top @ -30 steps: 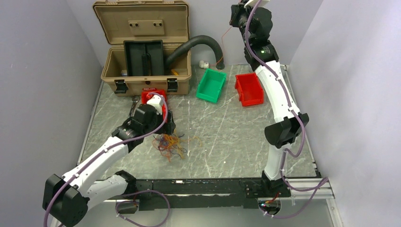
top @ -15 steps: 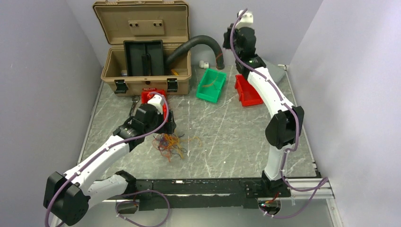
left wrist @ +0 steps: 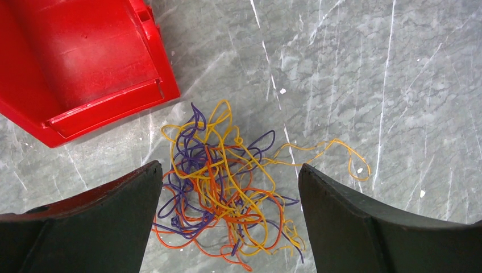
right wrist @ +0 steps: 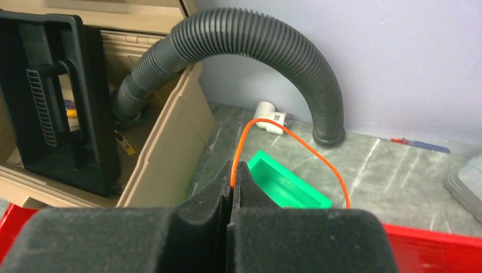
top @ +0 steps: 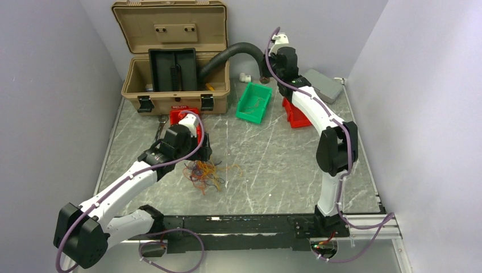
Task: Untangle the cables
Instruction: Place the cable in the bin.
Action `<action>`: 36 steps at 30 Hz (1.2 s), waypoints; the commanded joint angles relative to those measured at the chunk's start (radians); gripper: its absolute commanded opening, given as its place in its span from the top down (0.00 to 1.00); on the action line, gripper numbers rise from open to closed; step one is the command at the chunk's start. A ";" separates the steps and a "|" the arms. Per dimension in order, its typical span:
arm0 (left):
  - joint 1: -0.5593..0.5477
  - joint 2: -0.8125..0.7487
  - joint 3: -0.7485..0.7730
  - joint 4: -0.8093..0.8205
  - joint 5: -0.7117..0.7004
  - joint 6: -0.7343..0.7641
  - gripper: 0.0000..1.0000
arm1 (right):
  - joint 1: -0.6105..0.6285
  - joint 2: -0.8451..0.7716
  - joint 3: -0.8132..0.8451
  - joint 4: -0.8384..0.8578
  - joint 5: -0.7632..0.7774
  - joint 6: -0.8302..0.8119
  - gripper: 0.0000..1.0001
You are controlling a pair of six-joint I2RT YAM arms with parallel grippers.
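Observation:
A tangle of thin cables (top: 204,172), orange, yellow and purple, lies on the marble table. In the left wrist view the cables (left wrist: 227,187) lie below and between the fingers. My left gripper (top: 200,149) hovers over them, open and empty (left wrist: 228,168). My right gripper (top: 271,71) is at the back, above the green bin (top: 254,102). It is shut (right wrist: 233,170) on a single orange wire (right wrist: 295,139). The wire arcs up from the jaws and drops behind the gripper body. Thin strands show in the green bin.
An open tan toolbox (top: 170,68) stands at the back left, with a black corrugated hose (top: 233,54) arching from it. A red bin (top: 295,111) sits right of the green one. Another red bin (top: 183,115) lies by my left gripper. A grey block (top: 324,82) lies at the back right.
My right arm has come down and to the left from high at the back, carrying the orange wire over the green bin. The left arm and the tangle have not moved.

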State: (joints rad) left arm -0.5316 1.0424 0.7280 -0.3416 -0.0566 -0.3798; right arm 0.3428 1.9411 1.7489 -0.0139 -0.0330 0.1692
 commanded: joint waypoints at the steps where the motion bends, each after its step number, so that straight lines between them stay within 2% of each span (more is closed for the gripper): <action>1: -0.003 -0.001 0.032 0.034 0.009 -0.002 0.08 | 0.000 0.097 0.101 -0.058 -0.057 -0.034 1.00; 8: -0.003 0.001 0.038 0.022 0.001 0.007 0.08 | 0.007 0.160 0.049 -0.052 -0.065 0.011 1.00; 11: -0.002 0.006 0.040 0.021 -0.001 0.009 0.08 | 0.007 0.199 0.036 -0.065 -0.154 0.031 1.00; 13: -0.003 0.008 0.040 0.025 0.004 0.006 0.08 | 0.010 0.247 0.071 -0.106 -0.210 0.034 1.00; 17: -0.003 0.014 0.039 0.027 0.011 0.002 0.07 | 0.015 0.357 0.184 -0.237 -0.225 0.026 1.00; 22: -0.003 0.010 0.040 0.009 0.003 0.004 0.07 | 0.015 0.364 0.191 -0.248 -0.178 0.033 1.00; 23: -0.002 0.010 0.040 0.006 0.004 0.005 0.07 | 0.015 0.351 0.190 -0.244 -0.176 0.029 0.96; 25: -0.004 0.014 0.047 -0.009 -0.008 0.008 0.05 | 0.014 0.324 0.196 -0.241 -0.172 0.021 0.65; 27: -0.003 0.024 0.062 -0.039 -0.036 0.010 0.02 | 0.014 0.290 0.210 -0.250 -0.167 0.017 0.48; 29: -0.002 0.028 0.078 -0.075 -0.069 0.005 0.01 | 0.015 0.247 0.215 -0.255 -0.168 0.015 0.41; 36: 0.007 0.047 0.097 -0.160 -0.083 -0.040 0.01 | 0.026 0.088 0.131 -0.287 -0.185 0.012 0.29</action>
State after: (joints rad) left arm -0.5312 1.0702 0.7826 -0.4404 -0.1215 -0.3889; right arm 0.3595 2.1784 1.8988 -0.3004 -0.2115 0.1864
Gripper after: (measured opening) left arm 0.994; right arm 0.686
